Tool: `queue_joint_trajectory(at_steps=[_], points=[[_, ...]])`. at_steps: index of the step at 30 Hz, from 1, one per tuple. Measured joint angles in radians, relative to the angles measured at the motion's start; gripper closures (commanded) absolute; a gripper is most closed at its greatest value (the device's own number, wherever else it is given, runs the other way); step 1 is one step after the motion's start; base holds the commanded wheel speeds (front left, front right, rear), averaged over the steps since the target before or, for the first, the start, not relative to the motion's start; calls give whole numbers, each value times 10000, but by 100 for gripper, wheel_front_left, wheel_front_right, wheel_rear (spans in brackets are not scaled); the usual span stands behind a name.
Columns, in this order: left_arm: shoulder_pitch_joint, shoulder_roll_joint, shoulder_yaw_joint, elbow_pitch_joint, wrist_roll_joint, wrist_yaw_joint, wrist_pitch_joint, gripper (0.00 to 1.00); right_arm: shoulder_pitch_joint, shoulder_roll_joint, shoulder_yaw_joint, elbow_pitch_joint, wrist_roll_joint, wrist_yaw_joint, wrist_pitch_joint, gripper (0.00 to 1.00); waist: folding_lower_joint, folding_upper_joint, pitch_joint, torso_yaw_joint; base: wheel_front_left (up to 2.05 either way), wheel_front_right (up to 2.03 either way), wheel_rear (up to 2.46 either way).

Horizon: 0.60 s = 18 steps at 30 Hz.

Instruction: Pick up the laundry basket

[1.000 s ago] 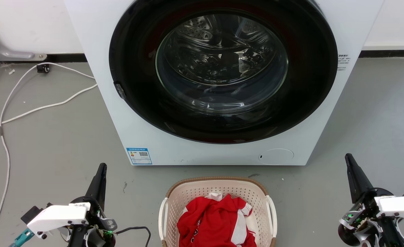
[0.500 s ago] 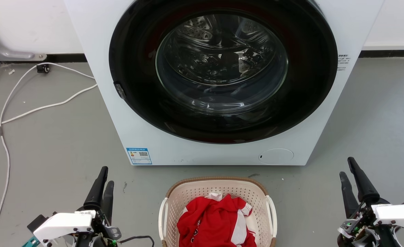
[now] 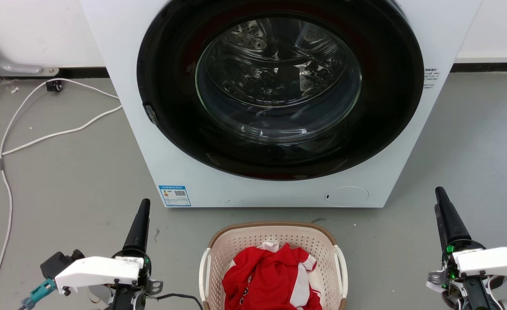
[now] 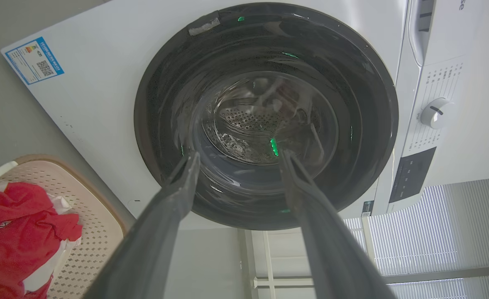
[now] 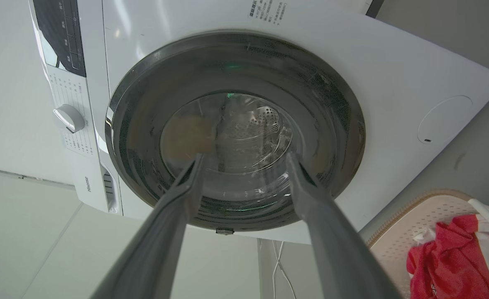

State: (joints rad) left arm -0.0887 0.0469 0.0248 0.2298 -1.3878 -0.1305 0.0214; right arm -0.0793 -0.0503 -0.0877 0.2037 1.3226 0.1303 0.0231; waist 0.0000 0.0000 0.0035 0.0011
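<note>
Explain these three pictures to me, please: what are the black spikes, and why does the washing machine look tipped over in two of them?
The pictures come from three cameras on one wheeled robot. The head view looks down from its head at a white front-loading washing machine with its round door shut, standing on a grey floor. The black spikes are the robot's grippers, each with two long dark fingers: the left gripper and the right gripper.

The other two pictures come from cameras on the wrists, looking along those fingers. The wrists are turned, so the machine looks tilted. In both wrist views the fingers stand apart, open, and nothing is between them.

In front of the machine sits the laundry basket, beige with white side handles, holding a red and white garment. Neither gripper touches it. A white cable lies on the floor to the left.
</note>
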Motion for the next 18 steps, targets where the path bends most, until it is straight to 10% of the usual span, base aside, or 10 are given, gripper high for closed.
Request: queue_joint_trajectory(at_steps=[18], points=[[-82,4,-865,-581,4544,79,-754,0,198,2,196,-660,-5018,2,-771,0,0,0,12,26,0,0,0]])
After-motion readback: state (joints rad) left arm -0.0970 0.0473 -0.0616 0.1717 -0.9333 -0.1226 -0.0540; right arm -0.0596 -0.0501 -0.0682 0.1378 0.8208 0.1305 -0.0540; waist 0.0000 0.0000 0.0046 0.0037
